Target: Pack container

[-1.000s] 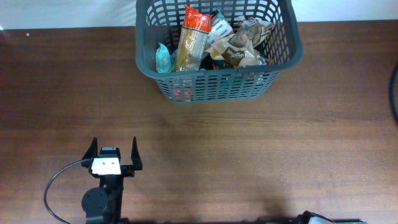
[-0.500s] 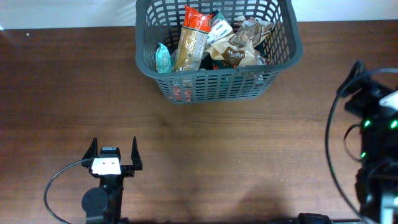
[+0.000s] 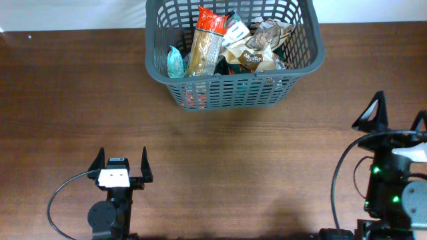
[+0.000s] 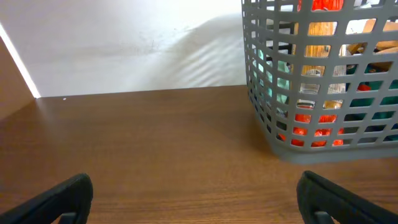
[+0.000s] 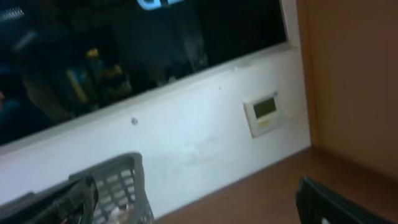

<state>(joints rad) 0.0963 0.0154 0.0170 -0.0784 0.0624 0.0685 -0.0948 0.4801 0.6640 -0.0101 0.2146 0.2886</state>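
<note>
Right arm has shifted toward the near edge since half a second ago; left arm and basket unchanged.

Overhead: large dark grey plastic lattice basket at the far edge of the brown wooden table, middle, long axis left to right, mouth up. Inside it, an orange-topped pasta packet stands tilted, a teal packet to its left, crumpled brown packets to its right. Left gripper near-left, fingers spread wide, holding nothing, pointing at the far edge. Right gripper near-right, also spread and empty. Both well apart from the basket.

Left wrist: basket's corner upper right, red and teal showing through the slots; fingertips wide at the lower corners.

Right wrist: blurred. Basket corner lower left, white wall with a small wall panel; fingertips wide apart.
</note>
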